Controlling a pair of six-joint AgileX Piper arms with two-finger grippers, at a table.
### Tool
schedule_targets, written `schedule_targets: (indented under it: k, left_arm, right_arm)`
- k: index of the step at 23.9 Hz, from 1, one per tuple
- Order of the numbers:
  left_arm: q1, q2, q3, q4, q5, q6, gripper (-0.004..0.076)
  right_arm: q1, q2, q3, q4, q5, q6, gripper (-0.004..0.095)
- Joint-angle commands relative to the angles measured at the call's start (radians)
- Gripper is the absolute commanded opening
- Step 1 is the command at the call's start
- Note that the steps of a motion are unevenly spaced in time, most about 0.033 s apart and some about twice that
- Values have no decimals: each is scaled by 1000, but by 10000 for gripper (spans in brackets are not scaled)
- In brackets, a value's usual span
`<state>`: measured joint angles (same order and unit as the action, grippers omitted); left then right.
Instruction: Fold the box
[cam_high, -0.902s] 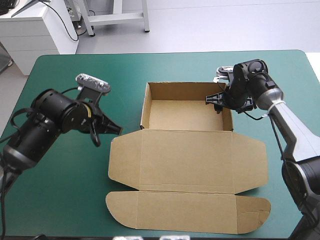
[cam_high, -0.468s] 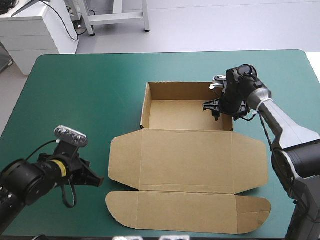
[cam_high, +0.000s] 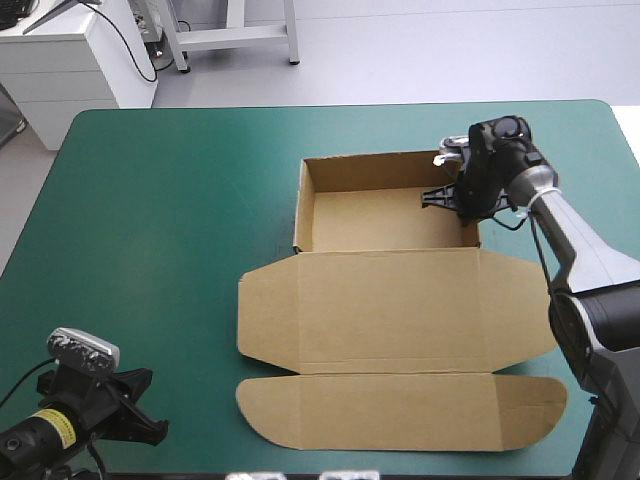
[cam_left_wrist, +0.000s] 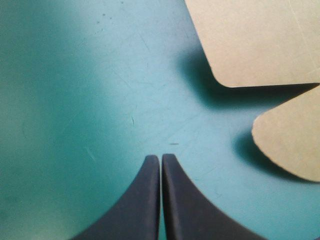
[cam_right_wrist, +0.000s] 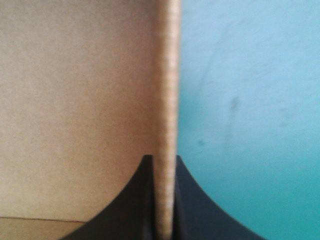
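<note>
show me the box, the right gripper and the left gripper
box (cam_high: 400, 300), high view, flat lid panel
right gripper (cam_right_wrist: 162, 159), right wrist view, between fingertips pinching the box's wall
left gripper (cam_left_wrist: 160, 157), left wrist view, where shut fingertips meet

The left gripper (cam_high: 145, 428) is now at the near left corner of the table (cam_high: 150, 200), well apart from the box (cam_high: 400, 300). Earlier it hangs just beside the box's left side, and just before it is already partway back. The box now lies farther right and a little nearer the far edge, raised walls and flat lid together. The right gripper (cam_high: 440, 195), pinching the right wall, is farther right with it.
</note>
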<state>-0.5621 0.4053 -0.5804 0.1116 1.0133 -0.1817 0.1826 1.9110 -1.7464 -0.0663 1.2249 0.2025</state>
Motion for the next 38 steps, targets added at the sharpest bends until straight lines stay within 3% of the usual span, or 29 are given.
schedule_targets:
  k: [1, 7, 9, 12, 13, 17, 20, 24, 27, 33, 36, 38]
  left_arm:
    - [-4, -59, -22, -3, -63, -8, -8]
    - [-4, -145, -22, -1, -76, -8, -8]
    - [-4, -166, -22, -1, -76, -8, -8]
    - [-4, -168, -22, 5, -76, -8, -8]
    - [-4, -168, -22, 5, -76, -8, -8]
    - [-4, -168, -22, 7, -68, -8, -8]
    - [-4, -168, -22, 7, -68, -14, -8]
    - [-4, -168, -22, 7, -68, -5, -8]
    - [-4, -168, -22, 2, -77, -13, -8]
    - [-4, -168, -22, 2, -77, -13, -8]
    - [-4, -168, -22, 2, -83, -13, -8]
    - [-4, -168, -22, 0, -83, -13, -8]
  right_arm:
    - [-103, -102, -82, -40, 21, -74, -21]
    - [-319, -189, -94, -108, 21, -193, -21]
    - [-443, -199, -94, -128, 18, -238, -21]
    - [-651, -167, -94, 85, -18, -291, -21]
    - [-675, -162, -94, 122, -28, -313, -21]
    - [-802, -89, -94, 160, -91, -338, -18]
    - [-825, -57, -94, 151, -113, -341, 3]
    - [-829, -46, -94, 156, -132, -364, 133]
    - [-829, -46, -94, 156, -136, -364, 245]
    - [-830, -46, -117, 109, -84, -287, 575]
    - [-830, -50, -160, 106, -33, -277, 560]
    - [-830, -61, -196, 129, -21, -262, 498]
